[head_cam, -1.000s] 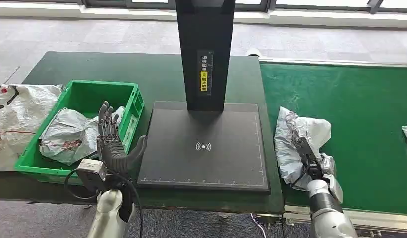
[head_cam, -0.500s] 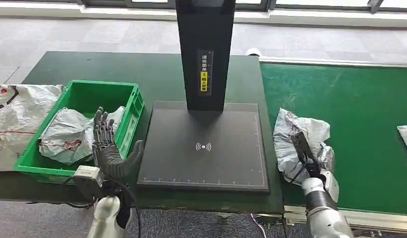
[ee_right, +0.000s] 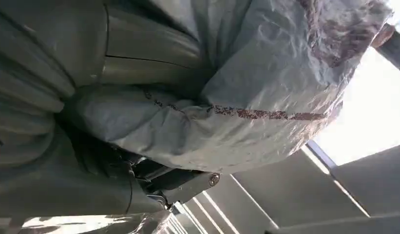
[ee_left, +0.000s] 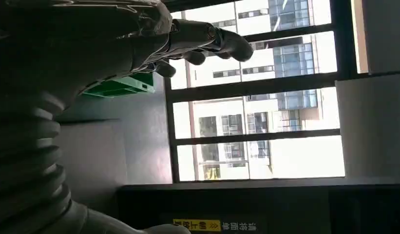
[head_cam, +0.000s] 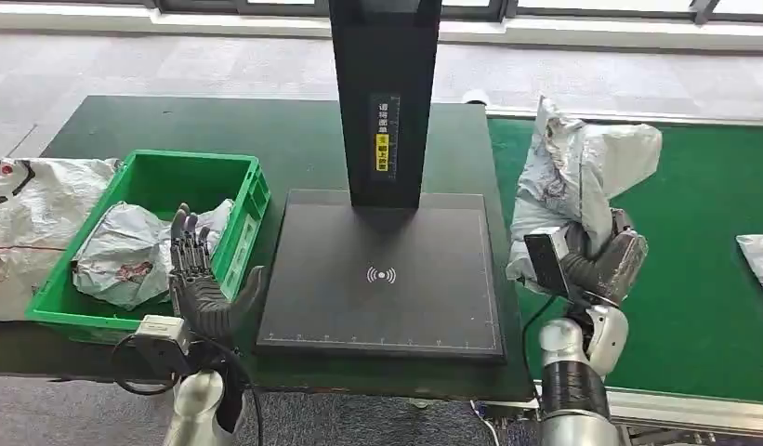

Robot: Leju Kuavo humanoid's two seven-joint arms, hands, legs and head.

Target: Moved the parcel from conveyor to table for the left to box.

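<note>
Parcel, a crumpled grey-white bag, is held aloft by right hand, fingers clamped on its lower part; it is clear of the green conveyor, above the conveyor's edge beside the black scanner pad. In the right wrist view the parcel is pressed against the palm. Left hand is raised upright between green box and pad, fingers apart, nothing held. Grey bagged parcels are seen inside the box on the table.

Four parcels, one crate
</note>
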